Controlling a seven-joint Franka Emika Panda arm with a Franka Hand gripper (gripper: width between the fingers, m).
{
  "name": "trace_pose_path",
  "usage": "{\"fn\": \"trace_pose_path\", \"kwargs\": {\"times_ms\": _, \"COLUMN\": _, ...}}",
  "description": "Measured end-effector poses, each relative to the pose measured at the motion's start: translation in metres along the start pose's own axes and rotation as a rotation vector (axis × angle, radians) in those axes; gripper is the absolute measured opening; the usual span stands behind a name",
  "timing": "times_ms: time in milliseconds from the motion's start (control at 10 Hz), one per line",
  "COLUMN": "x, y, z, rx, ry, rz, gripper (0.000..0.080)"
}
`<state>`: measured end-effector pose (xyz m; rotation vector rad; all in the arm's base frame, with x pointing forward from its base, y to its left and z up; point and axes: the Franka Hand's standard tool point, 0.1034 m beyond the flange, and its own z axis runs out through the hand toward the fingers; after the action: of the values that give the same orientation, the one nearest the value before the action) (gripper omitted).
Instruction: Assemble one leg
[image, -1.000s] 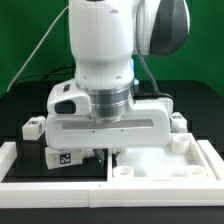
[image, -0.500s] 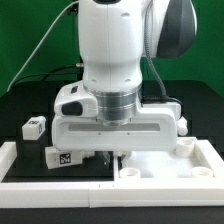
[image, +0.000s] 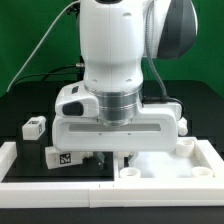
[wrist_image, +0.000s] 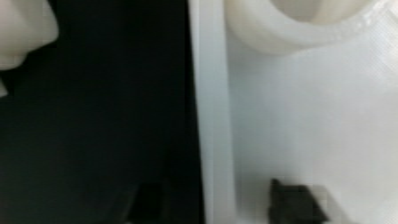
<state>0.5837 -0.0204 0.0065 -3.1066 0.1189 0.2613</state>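
My gripper (image: 112, 158) hangs low over the left rim of the wide white panel (image: 165, 160). In the wrist view the gripper (wrist_image: 228, 200) is open. One dark fingertip (wrist_image: 288, 198) is over the panel and the other is over the black table, with the panel's raised rim (wrist_image: 210, 110) between them and nothing held. One leg (image: 35, 126) with a tag lies at the exterior view's left. A second tagged leg (image: 62, 158) lies just left of the gripper. A third leg (image: 180, 122) sits at the right behind the panel.
The panel has round sockets (image: 127, 172) at its corners; one shows in the wrist view (wrist_image: 294, 30). A white raised border (image: 10, 160) runs along the table's left and front. The arm's body hides the table's middle.
The arm has shifted toward the exterior view's right and slightly lower, pulling the panel along by its left rim. It has barely moved in the last half second.
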Motion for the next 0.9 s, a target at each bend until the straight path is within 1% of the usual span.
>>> {"fn": "trace_pose_path", "kwargs": {"times_ms": 100, "x": 0.000, "y": 0.000, "z": 0.000, "rx": 0.000, "ry": 0.000, "rz": 0.000, "gripper": 0.0433}}
{"fn": "trace_pose_path", "kwargs": {"times_ms": 200, "x": 0.000, "y": 0.000, "z": -0.001, "rx": 0.000, "ry": 0.001, "rz": 0.000, "gripper": 0.0564}}
{"fn": "trace_pose_path", "kwargs": {"times_ms": 300, "x": -0.004, "y": 0.001, "z": -0.016, "rx": 0.003, "ry": -0.013, "rz": -0.015, "gripper": 0.0564}}
{"fn": "trace_pose_path", "kwargs": {"times_ms": 400, "x": -0.011, "y": 0.005, "z": -0.035, "rx": 0.009, "ry": -0.011, "rz": -0.024, "gripper": 0.0632}}
{"fn": "trace_pose_path", "kwargs": {"times_ms": 500, "x": -0.020, "y": 0.013, "z": -0.048, "rx": 0.013, "ry": -0.021, "rz": -0.020, "gripper": 0.0632}}
{"fn": "trace_pose_path", "kwargs": {"times_ms": 600, "x": -0.024, "y": 0.017, "z": -0.060, "rx": 0.014, "ry": -0.021, "rz": -0.011, "gripper": 0.0646}}
{"fn": "trace_pose_path", "kwargs": {"times_ms": 700, "x": -0.022, "y": 0.016, "z": -0.065, "rx": 0.015, "ry": -0.011, "rz": -0.014, "gripper": 0.0646}}
{"fn": "trace_pose_path", "kwargs": {"times_ms": 800, "x": -0.023, "y": 0.015, "z": -0.060, "rx": 0.014, "ry": -0.017, "rz": -0.015, "gripper": 0.0649}}
{"fn": "trace_pose_path", "kwargs": {"times_ms": 900, "x": -0.023, "y": 0.015, "z": -0.060, "rx": 0.014, "ry": -0.018, "rz": -0.015, "gripper": 0.0649}}
